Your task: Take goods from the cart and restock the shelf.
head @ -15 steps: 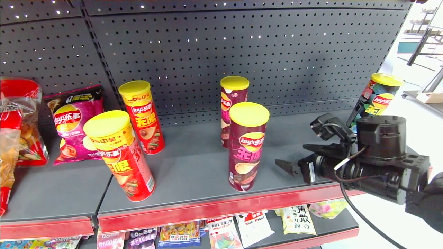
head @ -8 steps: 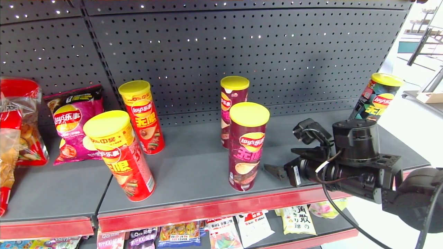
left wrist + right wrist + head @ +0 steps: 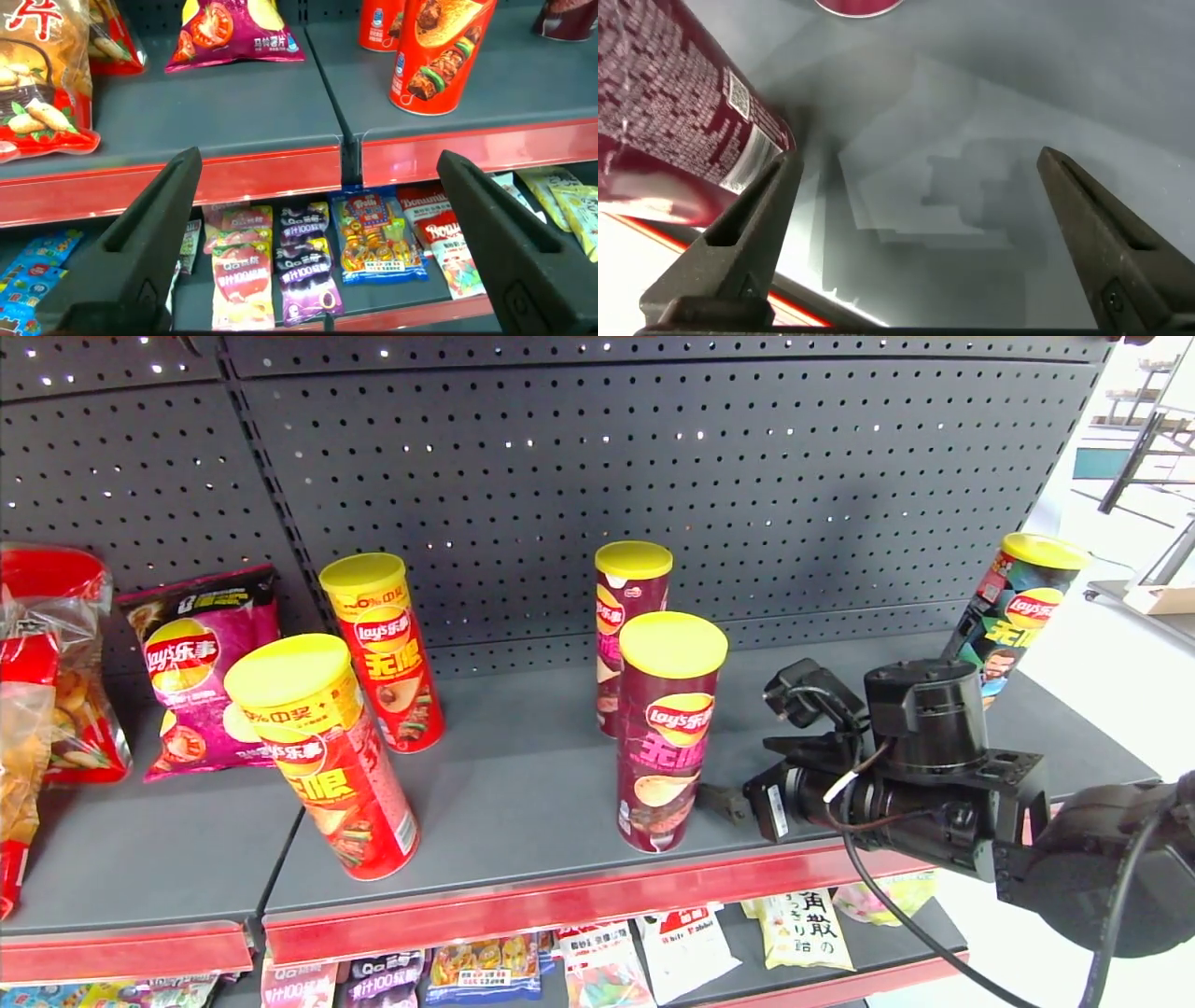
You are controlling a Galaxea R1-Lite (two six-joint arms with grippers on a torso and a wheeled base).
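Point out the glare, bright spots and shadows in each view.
Head view: light pricks through the holes of the pegboard back panel, and the floor at the far right is washed out white. Right wrist view: stacked soft shadows fall on the grey shelf board ahead of the open right gripper. Left wrist view: even light, with a faint sheen on the clear snack bag.

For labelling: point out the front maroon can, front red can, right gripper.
front maroon can point(image 3: 667, 751), head view, label
front red can point(image 3: 336, 784), head view, label
right gripper point(image 3: 917, 163), right wrist view, between fingertips
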